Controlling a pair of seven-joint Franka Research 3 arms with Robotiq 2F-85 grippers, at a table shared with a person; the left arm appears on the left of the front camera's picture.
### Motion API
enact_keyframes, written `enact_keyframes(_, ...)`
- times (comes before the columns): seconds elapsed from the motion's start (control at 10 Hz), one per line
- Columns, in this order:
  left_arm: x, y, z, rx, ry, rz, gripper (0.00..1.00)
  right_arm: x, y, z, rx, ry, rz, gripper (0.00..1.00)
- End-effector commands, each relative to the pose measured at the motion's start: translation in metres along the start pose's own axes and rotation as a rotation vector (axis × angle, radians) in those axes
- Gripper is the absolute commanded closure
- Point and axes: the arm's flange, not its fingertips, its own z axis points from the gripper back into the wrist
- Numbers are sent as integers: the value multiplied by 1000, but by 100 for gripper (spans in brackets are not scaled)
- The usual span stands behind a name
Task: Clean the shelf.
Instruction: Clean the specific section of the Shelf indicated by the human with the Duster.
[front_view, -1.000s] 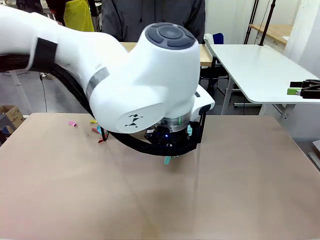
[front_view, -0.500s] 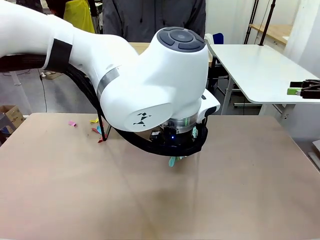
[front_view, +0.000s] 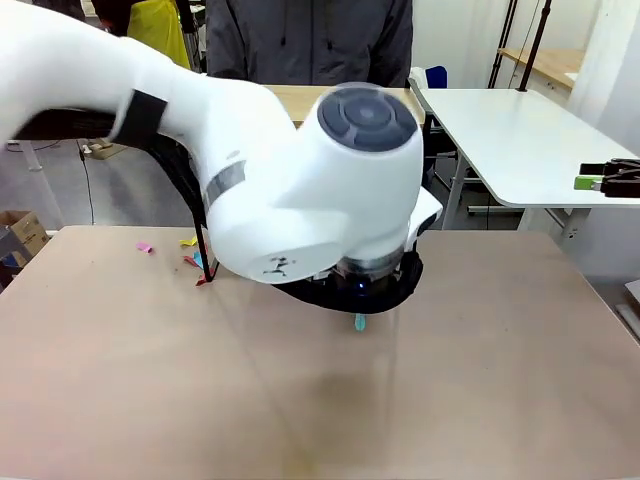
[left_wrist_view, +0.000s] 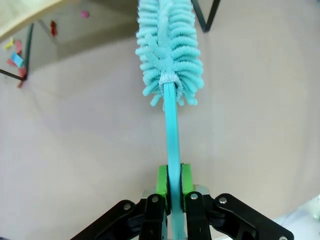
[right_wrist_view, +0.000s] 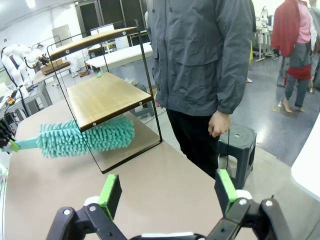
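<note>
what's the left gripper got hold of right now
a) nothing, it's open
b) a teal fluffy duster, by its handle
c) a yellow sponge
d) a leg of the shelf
b: in the left wrist view the left gripper is shut on the thin handle of the teal fluffy duster, with a green pad pressed on either side.

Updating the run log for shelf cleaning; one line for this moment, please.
left claw: shut on duster handle | duster head: below lower board of shelf | right claw: open, empty | person: beside shelf
</note>
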Motion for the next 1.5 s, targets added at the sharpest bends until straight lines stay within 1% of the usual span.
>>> enact_keyframes(0.0,1,-24,-36,20,-93,53,87,3,0,-1,0,0,6,0)
enact_keyframes(0.2,1,-35,-55,15,-169,83,87,3,0,-1,0,0,6,0)
enact_keyframes(0.3,-1,-37,-63,3,-184,87,87,3,0,-1,0,0,6,0)
enact_keyframes(0.5,-4,-42,-80,-25,-158,96,87,3,0,-1,0,0,6,0)
enact_keyframes(0.8,-10,-46,-100,-8,-114,79,87,3,0,-1,0,0,6,0)
enact_keyframes(0.9,-9,-44,-102,11,-104,114,87,3,0,-1,0,0,6,0)
enact_keyframes(1.0,-12,-43,-96,6,-97,71,87,3,0,-1,0,0,6,0)
enact_keyframes(1.2,-12,-42,-102,15,-91,76,87,3,0,-1,0,0,6,0)
enact_keyframes(1.4,-6,-20,-103,55,-29,72,87,3,0,-1,0,0,6,0)
